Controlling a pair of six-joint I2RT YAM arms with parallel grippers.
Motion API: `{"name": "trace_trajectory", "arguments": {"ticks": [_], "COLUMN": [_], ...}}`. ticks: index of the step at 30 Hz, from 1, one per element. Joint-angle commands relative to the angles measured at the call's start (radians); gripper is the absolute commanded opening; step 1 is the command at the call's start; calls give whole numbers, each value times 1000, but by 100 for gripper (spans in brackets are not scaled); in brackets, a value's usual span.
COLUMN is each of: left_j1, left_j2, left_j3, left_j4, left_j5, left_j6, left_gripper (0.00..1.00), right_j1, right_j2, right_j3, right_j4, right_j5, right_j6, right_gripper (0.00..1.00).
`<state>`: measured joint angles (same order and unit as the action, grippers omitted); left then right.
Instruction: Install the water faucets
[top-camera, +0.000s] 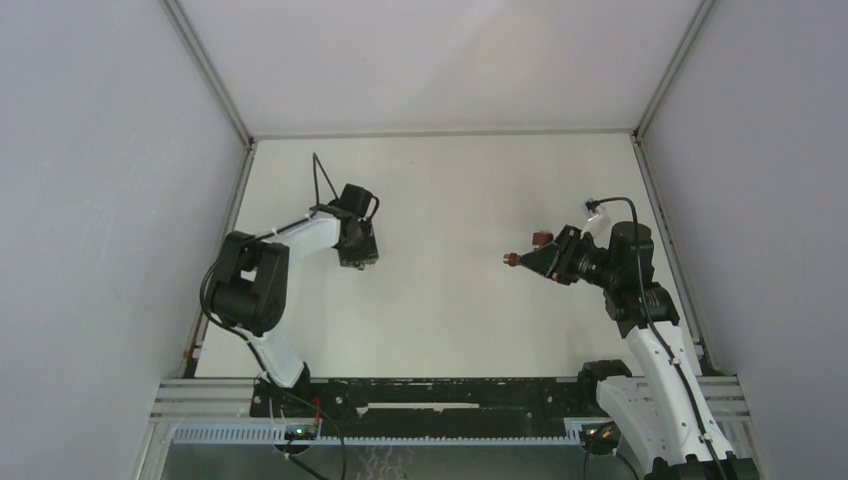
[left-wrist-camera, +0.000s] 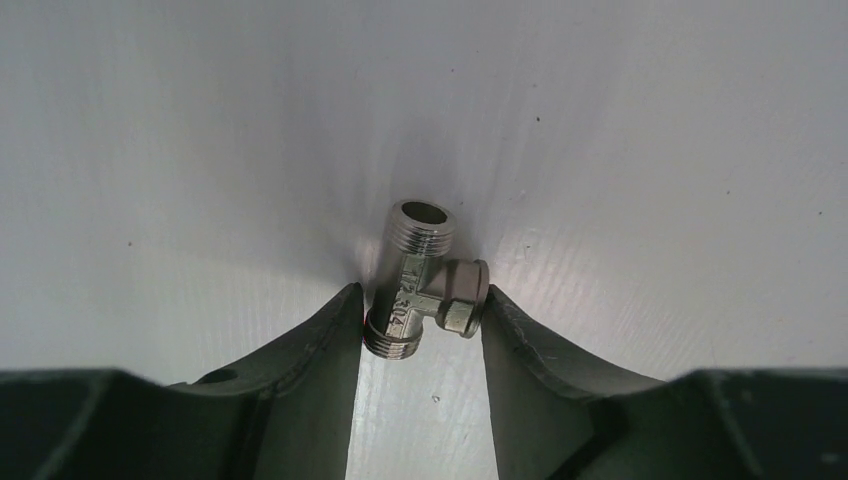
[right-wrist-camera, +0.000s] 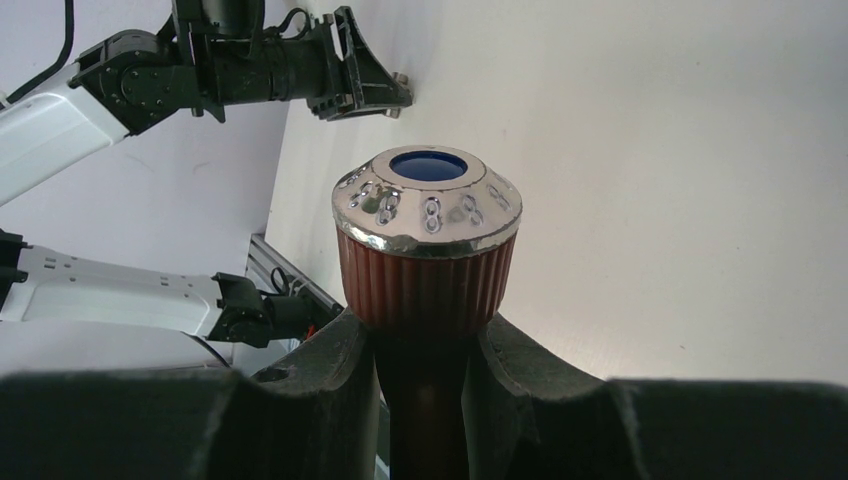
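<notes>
Silvery threaded tee fitting (left-wrist-camera: 418, 275) pinched in left gripper (left-wrist-camera: 422, 292), ribbed reddish-brown faucet (right-wrist-camera: 428, 270), chrome-capped, blue-centred, clamped in right gripper (right-wrist-camera: 425, 328)

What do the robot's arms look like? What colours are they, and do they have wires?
The left arm and right arm both have smooth white tube-shaped parts joined by chunky black joints. A thin black cable loops out near the tip of the left arm, and another black cable curls over the right one. The jaws at the ends are dark, dull and curved like little horns.
</notes>
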<state>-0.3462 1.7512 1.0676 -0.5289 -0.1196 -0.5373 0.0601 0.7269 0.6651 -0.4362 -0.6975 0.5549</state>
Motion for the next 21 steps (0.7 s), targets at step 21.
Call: {"name": "trace_trajectory", "arguments": {"ticks": [21], "left_j1": [-211], "left_j2": [528], "left_j3": [822], "left_j4": [-793], "left_j5": [-817], "left_j6": [-236], "left_gripper": [35], "right_j1": [-8], "right_j2": [-43], "right_j3": [51], "right_j4": [20], "right_j5": [-2], "right_j6": [-8], "right_gripper": [0]}}
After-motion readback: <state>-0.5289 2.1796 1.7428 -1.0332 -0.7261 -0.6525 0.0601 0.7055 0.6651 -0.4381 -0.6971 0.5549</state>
